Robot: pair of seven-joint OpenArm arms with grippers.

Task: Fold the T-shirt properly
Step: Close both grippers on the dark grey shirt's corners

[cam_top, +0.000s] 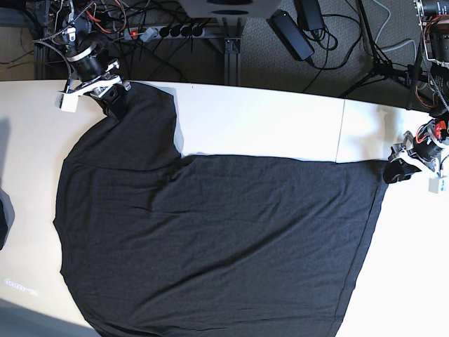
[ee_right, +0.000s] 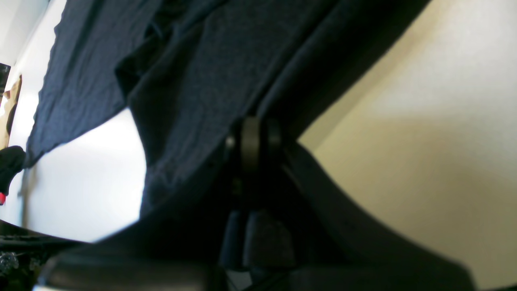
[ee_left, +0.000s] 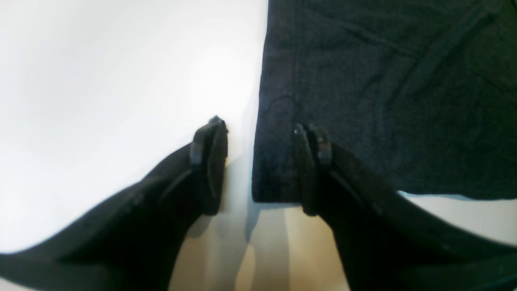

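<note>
The black T-shirt (cam_top: 210, 239) lies spread, plain side up, over most of the white table (cam_top: 266, 119). My right gripper (cam_top: 112, 98) is at the far left corner, shut on a bunched part of the shirt. In the right wrist view the fabric (ee_right: 194, 81) drapes from the closed right gripper (ee_right: 252, 137). My left gripper (cam_top: 397, 170) is at the shirt's far right corner. In the left wrist view the left gripper (ee_left: 261, 161) is open, with the corner of the shirt (ee_left: 383, 101) between its fingers (ee_left: 210, 161) and one finger over the fabric.
Cables, a power strip (cam_top: 168, 31) and stand legs lie on the floor behind the table. A seam (cam_top: 342, 133) crosses the table at the right. A dark object (cam_top: 3, 217) shows at the left edge. The shirt's near hem reaches the table's front edge.
</note>
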